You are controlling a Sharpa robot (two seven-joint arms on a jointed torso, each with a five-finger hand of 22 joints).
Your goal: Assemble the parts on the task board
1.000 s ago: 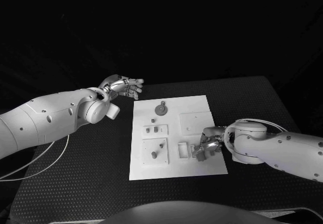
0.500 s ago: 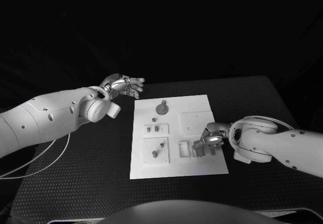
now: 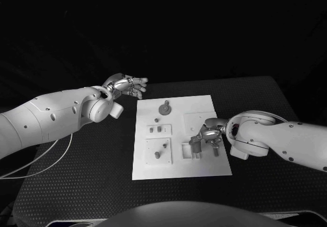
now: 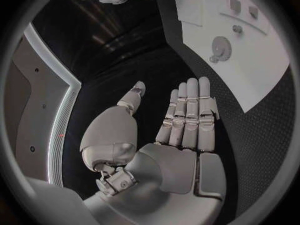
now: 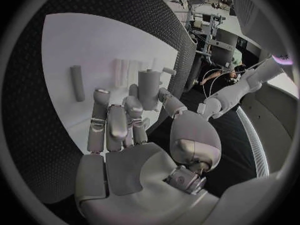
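The white task board [image 3: 178,166] lies in the middle of the black table. My right hand [image 3: 210,136] hangs over the board's right half, beside a raised white slot block [image 3: 186,150]. In the right wrist view this hand [image 5: 125,135] pinches a short grey cylinder part [image 5: 149,87] upright between thumb and fingers, just above the board [image 5: 75,40]. A second grey peg [image 5: 77,83] lies flat on the board. My left hand [image 3: 129,86] hovers off the board's far left corner, fingers straight and apart [image 4: 187,120], holding nothing.
A round disc part [image 3: 163,109] sits near the board's far edge and appears as the disc [image 4: 220,48] in the left wrist view. Small pegs stand in a plate [image 3: 158,130], and another part sits in a plate [image 3: 157,152] nearer me. Black table surrounds the board.
My right hand has carried the grey part a short way over the board's right half. The left hand has stayed in place.
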